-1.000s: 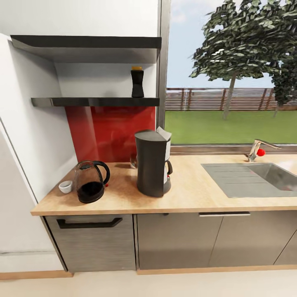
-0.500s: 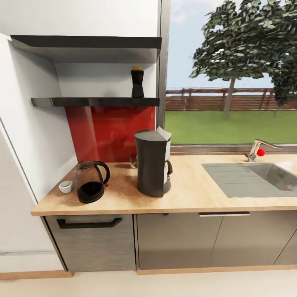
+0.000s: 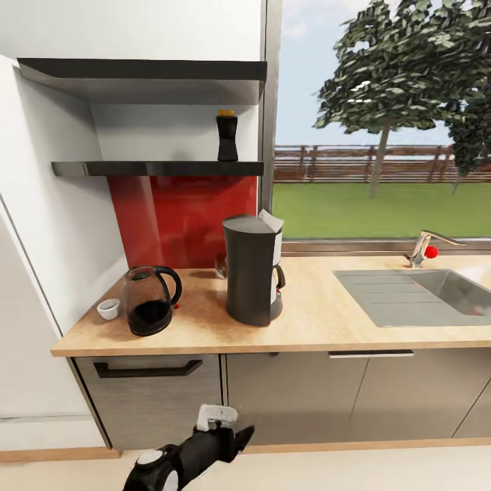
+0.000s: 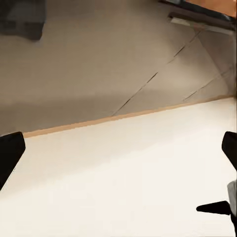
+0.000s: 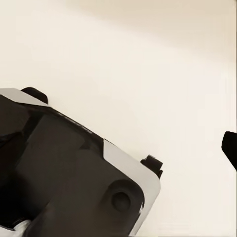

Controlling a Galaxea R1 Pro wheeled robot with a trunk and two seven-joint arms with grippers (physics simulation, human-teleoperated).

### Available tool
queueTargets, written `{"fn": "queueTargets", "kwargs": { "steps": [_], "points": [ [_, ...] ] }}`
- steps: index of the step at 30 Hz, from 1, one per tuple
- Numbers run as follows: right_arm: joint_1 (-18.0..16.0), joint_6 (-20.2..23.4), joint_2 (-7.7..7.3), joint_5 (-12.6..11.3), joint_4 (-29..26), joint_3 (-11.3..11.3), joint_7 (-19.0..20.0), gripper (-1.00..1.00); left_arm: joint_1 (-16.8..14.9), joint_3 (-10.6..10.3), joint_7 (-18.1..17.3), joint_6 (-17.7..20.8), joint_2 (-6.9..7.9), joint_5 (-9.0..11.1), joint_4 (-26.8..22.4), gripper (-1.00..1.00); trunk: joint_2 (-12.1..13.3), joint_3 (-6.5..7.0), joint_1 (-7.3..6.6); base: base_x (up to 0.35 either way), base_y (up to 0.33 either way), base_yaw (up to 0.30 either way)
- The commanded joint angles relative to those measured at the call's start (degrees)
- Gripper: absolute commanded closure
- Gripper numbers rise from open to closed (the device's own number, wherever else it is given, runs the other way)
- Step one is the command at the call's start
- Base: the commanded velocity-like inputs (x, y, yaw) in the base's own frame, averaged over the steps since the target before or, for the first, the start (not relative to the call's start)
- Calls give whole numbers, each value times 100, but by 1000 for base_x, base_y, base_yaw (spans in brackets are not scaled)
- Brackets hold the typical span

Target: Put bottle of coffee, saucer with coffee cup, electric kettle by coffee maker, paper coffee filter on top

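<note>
— Kitchen wall, big window, and a wooden counter (image 3: 320,320) running across with a sink (image 3: 423,293) at its right end. What's on it?

— Coffee maker (image 3: 252,269) near the middle, with a white filter (image 3: 271,220) already poking up at its top. Kettle (image 3: 150,300) is toward the left end, close enough to count as beside the maker, I'd say. A small white cup (image 3: 108,309) sits at the left edge by the wall; I can't make out a saucer.

— And the coffee bottle?

— Bottle (image 3: 227,136) is up on the shelf (image 3: 157,168), at its right end, above the maker. That looks like the step not yet done.

— Arms?

— Left gripper (image 3: 228,433) hangs low in front of the cabinets, probably just starting toward the shelf. Its wrist view has the fingers (image 4: 10,155) far apart, so it's spread and empty. Right gripper: I can't tell its state.
</note>
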Motion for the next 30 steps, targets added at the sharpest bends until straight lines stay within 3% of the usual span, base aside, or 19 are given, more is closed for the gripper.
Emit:
{"fn": "queueTargets", "kwargs": {
  "steps": [1,7,9,11,12,14,19,21,23,25,26,27,30],
  "points": [
    [-5,-36,-1,-7,7,36,-77,-100,-97,-53,10,120,-2,54,-58,-100,-8,-10,2,0,0,0],
    [-5,-37,0,-11,18,30,-458,-100,-880,-446,-53,411,-2,115,-223,-100,-8,-10,2,0,0,0],
    [-4,-37,0,-11,19,29,-499,-100,-1120,-525,-100,444,-2,256,-235,-100,-8,-10,2,0,0,0],
    [-4,-37,0,-11,20,27,-534,-100,-1522,-595,-140,528,-2,628,-243,-100,-8,-10,2,0,0,0],
    [-5,-37,0,-12,21,27,-558,-100,-2336,-643,-154,949,-2,1436,-231,-100,-8,-10,2,0,0,0],
    [-5,-37,1,-12,21,26,-564,-100,-2865,-655,-147,1116,-2,1751,-212,-100,-8,-10,2,0,0,0],
    [-4,-37,1,-10,21,26,-574,-100,-3921,-664,-130,1260,-2,2133,-67,-100,-8,-10,2,0,0,0],
    [-4,-37,-4,-11,21,26,-578,-100,-5082,-666,-124,1300,-2,2545,444,-100,-8,-10,2,0,0,0],
    [-4,-37,-8,-11,21,26,-578,-100,-5623,-667,-122,1307,-2,2640,772,-100,-8,-10,2,0,0,0],
    [-4,-37,-24,-12,21,26,-579,-100,-6356,-663,-120,1312,-2,2701,1269,-100,-8,-10,2,0,0,0],
    [-4,-37,-30,-7,26,26,-579,-100,-7127,-660,-98,1310,-2,2725,1869,-100,-8,-10,2,0,0,0],
    [-4,-37,-33,-5,24,26,-577,-100,-7878,-656,238,1306,-2,2733,2485,-100,-8,-10,2,0,0,0],
    [-4,-37,-34,-4,24,26,-578,-100,-8536,-653,1144,1300,-2,2735,2889,-100,-8,-10,2,0,0,0]
  ]
}}
